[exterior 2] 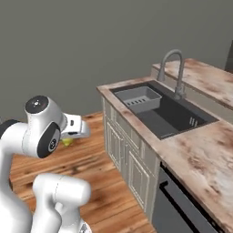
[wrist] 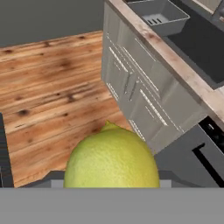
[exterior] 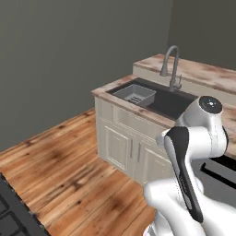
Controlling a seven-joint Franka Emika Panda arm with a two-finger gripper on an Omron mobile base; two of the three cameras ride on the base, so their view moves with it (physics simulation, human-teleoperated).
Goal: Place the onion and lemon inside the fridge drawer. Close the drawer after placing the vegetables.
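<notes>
A: Lemon (wrist: 111, 157)?
B: Clamped in the fingers (wrist: 111, 186), at six o'clock in the hand view, high over the wooden floor (wrist: 52, 87).
A: From the right base?
B: Yellow sliver under the hand, at nine o'clock.
A: Containers?
B: Grey dish rack (exterior 2: 139, 98) inside the black sink (exterior 2: 177, 116), sunk in the bench (exterior 2: 200, 154). Rack empty.
A: Left base?
B: Faucet (exterior: 171, 64) at one o'clock, cabinet doors (exterior: 124, 147) below.

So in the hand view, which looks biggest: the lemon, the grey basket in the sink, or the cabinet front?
1. Cabinet front
2. Lemon, though nearness to the camera inflates it
3. Grey basket
</notes>
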